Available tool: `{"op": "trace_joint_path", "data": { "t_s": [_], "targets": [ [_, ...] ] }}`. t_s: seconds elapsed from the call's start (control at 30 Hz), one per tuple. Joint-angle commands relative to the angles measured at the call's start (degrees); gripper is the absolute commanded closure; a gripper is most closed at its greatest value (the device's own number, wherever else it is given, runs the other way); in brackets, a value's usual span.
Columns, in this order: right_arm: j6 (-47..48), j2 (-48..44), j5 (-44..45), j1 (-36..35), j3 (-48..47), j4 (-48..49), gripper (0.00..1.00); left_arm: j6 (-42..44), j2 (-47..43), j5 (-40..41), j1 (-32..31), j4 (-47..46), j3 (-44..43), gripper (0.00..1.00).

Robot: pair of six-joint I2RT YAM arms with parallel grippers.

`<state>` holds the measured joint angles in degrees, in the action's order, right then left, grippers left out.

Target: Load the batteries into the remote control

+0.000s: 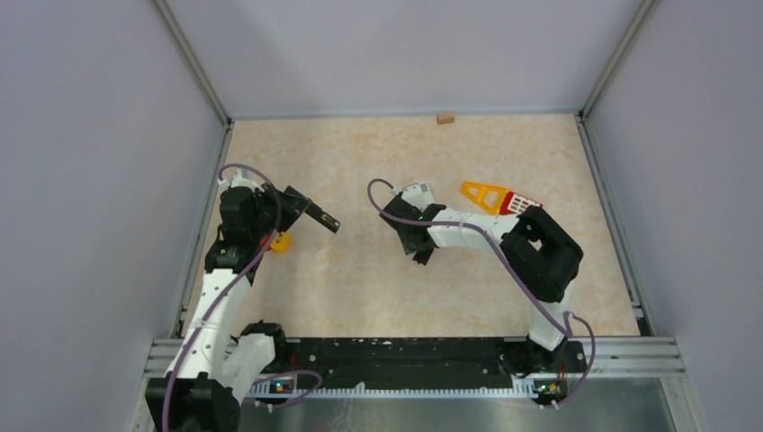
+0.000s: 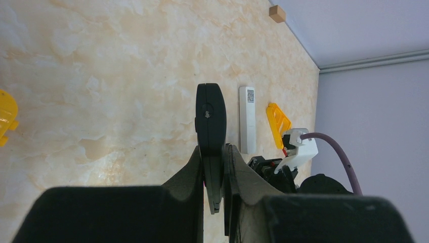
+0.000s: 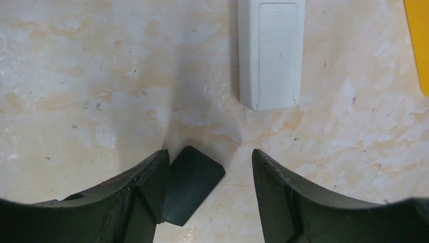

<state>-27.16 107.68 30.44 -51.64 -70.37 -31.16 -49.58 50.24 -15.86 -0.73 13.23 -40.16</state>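
The black plastic remote control (image 2: 211, 119) is up off the table. The left claw (image 2: 215, 152) has it by the near end, closed tight across the two flat faces, so the body stands edge-on over the left half of the pale marbled table (image 1: 360, 288). I'd judge it light and stiff, with a smooth hard shell that could slide or swing in so narrow a pinch. A hold nearer its middle would steady it for loading.

No batteries show from anywhere I look, so I can't say where they are. Small smooth cylinders of that sort would roll and slip, and are best taken across the barrel, not by the ends.

Under the right claw (image 3: 209, 154) lies a small dark flat rectangular cover piece (image 3: 195, 187), partly hidden behind one finger, and I can't tell whether they touch. The claw itself stands open and grips nothing. The piece is thin and lies flat on the table, so it looks awkward to lift, with its long edges the only purchase.

Just beyond it rests a slim white plastic remote control (image 3: 270, 50), back up with its cover seemingly on, near the middle of the table. An orange triangular plastic piece (image 1: 484, 194) lies to the right of that, a yellow plastic object (image 1: 281, 241) sits near the left edge, and a small wooden cube (image 1: 444, 117) sits at the far edge
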Motion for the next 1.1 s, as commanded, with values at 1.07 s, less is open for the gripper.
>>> {"op": "trace_joint_path", "data": {
  "t_s": [1.07],
  "targets": [
    [7.38,-25.45,-18.0,1.71,16.9,-0.15,0.44,-0.35,-0.71,-1.81,0.36,-3.83,0.81,1.0]
  ]
}}
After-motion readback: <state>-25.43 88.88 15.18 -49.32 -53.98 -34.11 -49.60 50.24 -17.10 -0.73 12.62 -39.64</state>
